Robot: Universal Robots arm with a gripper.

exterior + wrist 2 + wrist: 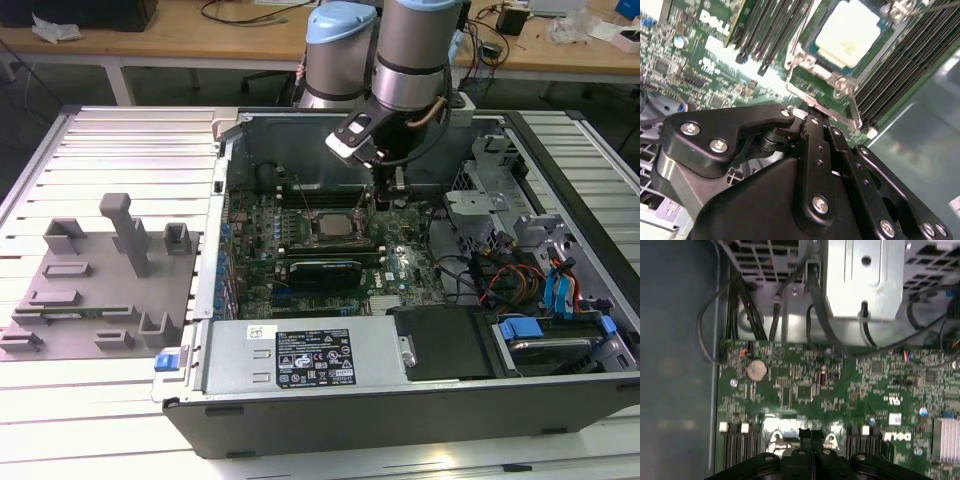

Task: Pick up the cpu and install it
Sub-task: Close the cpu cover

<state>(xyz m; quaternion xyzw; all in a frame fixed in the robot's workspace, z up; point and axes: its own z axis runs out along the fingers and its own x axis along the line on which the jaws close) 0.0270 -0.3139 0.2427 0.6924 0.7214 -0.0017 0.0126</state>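
- Exterior view: cpu [332,226] flat in the socket [306,224] on the motherboard [400,265], inside the open computer case [400,400], metal top upward. Gripper [386,196] low over the board, near the socket on the exterior view's right, apart from the chip. Picking up and setting in place judged as done.
- Second wrist view: cpu [847,32] seated squarely within the socket's metal frame [822,75], pale top facing out of the case. Being square, no long axis to speak of. Edges parallel to the frame and to the memory slots [890,75] just beside it, so apparently aligned with its seat. Gripper [812,117] drawn fully together close to the frame's near edge, with nothing seen between the fingers. Impossible to tell whether the frame is clamped down over the chip, so locking judged as possibly left to do.
- First wrist view: gripper [806,434] pressed together, just a thin seam between the fingers, holding nothing, poised over the green board close to the ends of the memory slots.
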